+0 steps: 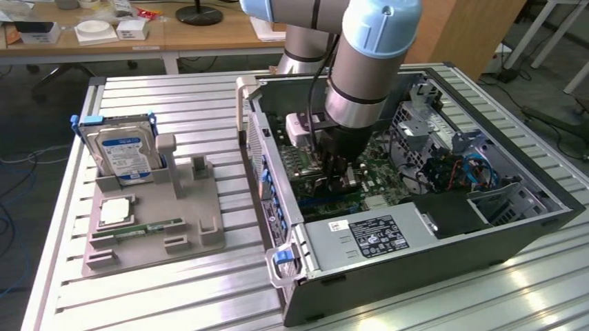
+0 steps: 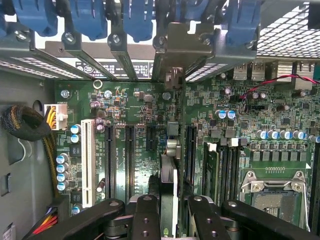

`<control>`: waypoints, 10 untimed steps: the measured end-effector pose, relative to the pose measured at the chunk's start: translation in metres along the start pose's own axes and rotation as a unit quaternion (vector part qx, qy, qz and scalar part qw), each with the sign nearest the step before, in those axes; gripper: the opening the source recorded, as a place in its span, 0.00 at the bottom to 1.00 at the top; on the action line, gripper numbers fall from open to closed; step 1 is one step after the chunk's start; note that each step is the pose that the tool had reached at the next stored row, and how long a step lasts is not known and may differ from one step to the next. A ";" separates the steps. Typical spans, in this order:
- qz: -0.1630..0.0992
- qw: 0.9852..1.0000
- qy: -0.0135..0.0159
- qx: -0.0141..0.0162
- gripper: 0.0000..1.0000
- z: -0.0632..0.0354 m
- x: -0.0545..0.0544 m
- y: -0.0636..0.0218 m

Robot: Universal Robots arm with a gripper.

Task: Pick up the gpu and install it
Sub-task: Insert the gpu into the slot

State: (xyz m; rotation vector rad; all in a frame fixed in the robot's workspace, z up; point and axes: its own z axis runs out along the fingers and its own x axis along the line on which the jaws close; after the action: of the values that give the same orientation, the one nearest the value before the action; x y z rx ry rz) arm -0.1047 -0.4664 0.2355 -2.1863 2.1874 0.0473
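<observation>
The jaws are pressed in from both sides on the gpu (image 2: 169, 186), a thin dark flat card with a silvery bracket end. It is pinched edge-on and upright above the green motherboard (image 2: 135, 105), between the long black expansion slots. Its bracket end points at the blue-latched rear openings. The silver-and-blue robot arm (image 1: 368, 62) reaches down into the open black computer case (image 1: 432, 248). The case sits on the ribbed aluminium table (image 1: 165, 289), toward the edge on the exterior view's right. Near the opposite edge, a grey plastic tray (image 1: 198, 234) carries an upright blue-labelled hard drive (image 1: 124, 152) and a narrow green memory stick (image 1: 152, 226).
</observation>
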 end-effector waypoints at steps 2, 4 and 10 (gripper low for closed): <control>0.000 1.000 0.000 0.000 0.26 0.0000 0.000 0.0000; 0.000 1.000 0.000 0.000 0.26 0.0000 0.000 -0.0001; -0.001 1.000 0.000 0.000 0.26 0.0000 0.000 -0.0021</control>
State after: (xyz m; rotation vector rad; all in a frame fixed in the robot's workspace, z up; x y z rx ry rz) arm -0.1026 -0.4664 0.2355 -2.1875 2.1862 0.0473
